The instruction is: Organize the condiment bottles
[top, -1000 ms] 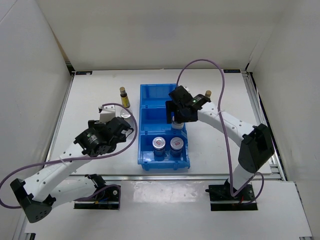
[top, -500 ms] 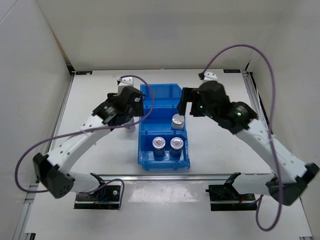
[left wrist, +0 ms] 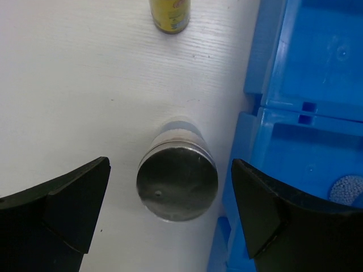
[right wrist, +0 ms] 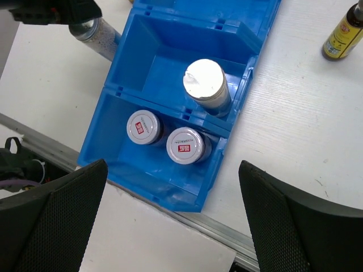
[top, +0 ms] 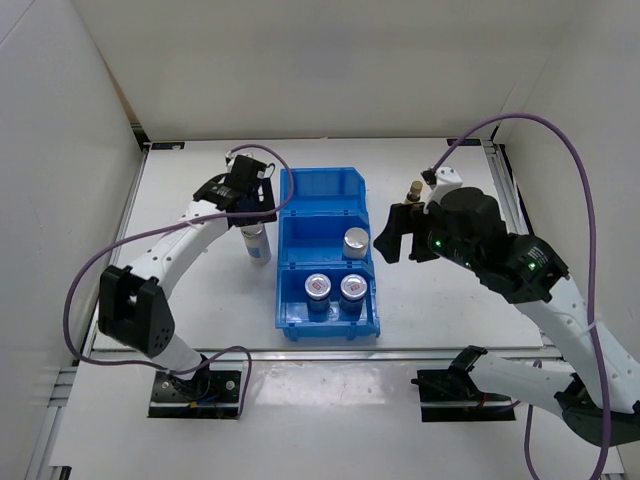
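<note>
Left of the blue bin (top: pixel 318 195): one white-blue cylinder (left wrist: pixel 177 182), upright on the surface (left wrist: pixel 85 85).
Left gripper (left wrist: pixel 170 170) apart, astride it, not touching; right gripper (right wrist: pixel 173 167) apart, right of bin.

The blue bin (right wrist: pixel 159 73) holds 2 red-marked jars (right wrist: pixel 143 127) and 1 silver-lidded cylinder (right wrist: pixel 205 82) in separate compartments.

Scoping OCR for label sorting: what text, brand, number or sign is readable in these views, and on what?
Nothing is sharp enough to quote.
left jar lid: red mark with tiny print, too small to read.
right jar lid: same red mark, unreadable.
amber bottle in the left wrist view: yellow label, cropped and blurred.
amber bottle in the right wrist view: yellow label, print too small.
silver-lidded cylinder in the bin: no text visible.
</note>
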You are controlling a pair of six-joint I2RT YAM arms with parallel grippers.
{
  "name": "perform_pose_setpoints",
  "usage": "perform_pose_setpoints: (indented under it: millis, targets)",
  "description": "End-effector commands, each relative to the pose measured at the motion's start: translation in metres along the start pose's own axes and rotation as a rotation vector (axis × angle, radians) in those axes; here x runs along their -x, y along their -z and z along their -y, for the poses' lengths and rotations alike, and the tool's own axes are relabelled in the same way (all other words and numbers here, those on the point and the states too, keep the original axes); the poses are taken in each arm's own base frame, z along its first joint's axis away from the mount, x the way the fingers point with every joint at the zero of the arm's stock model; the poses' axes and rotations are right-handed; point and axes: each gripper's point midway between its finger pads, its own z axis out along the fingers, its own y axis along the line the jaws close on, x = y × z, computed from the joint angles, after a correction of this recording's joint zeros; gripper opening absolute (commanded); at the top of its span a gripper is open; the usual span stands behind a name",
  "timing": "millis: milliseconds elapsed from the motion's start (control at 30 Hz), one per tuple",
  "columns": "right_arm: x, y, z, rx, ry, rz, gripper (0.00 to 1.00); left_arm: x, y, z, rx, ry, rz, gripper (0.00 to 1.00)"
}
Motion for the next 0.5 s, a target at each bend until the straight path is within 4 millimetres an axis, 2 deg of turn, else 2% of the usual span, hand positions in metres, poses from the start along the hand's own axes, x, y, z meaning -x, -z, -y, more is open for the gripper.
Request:
perform_pose_setpoints:
  millis: [0,100,200,267,300,367,467]
  targets:
    - [-0.003,0.003,0.001,0.011,0.017,0.0,1.0,0.003,-0.009,0.016,-0.079,0.007,-0.027,0.96]
    - [-0.007,-0.002,0.003,-0.008,0.02,-0.021,1.0,-0.004,-0.023,0.018,-0.091,0.012,-0.071,0.9]
    - [-0.007,-0.003,0.003,-0.012,0.021,-0.03,1.0,-0.011,-0.027,0.019,-0.107,0.014,-0.103,0.81]
    - [-0.009,-0.003,0.004,-0.016,0.022,-0.038,1.0,-0.008,-0.023,0.019,-0.113,0.018,-0.091,0.56]
    - [-0.009,-0.003,0.004,-0.016,0.022,-0.038,1.0,-0.007,-0.023,0.017,-0.105,0.018,-0.087,0.56]
    - [-0.01,0.001,0.005,-0.016,0.022,-0.037,1.0,0.008,-0.009,0.013,-0.107,0.024,-0.029,0.45]
    - [-0.008,0.004,0.006,-0.021,0.011,-0.022,1.0,0.043,0.032,0.007,-0.129,0.062,0.094,0.41]
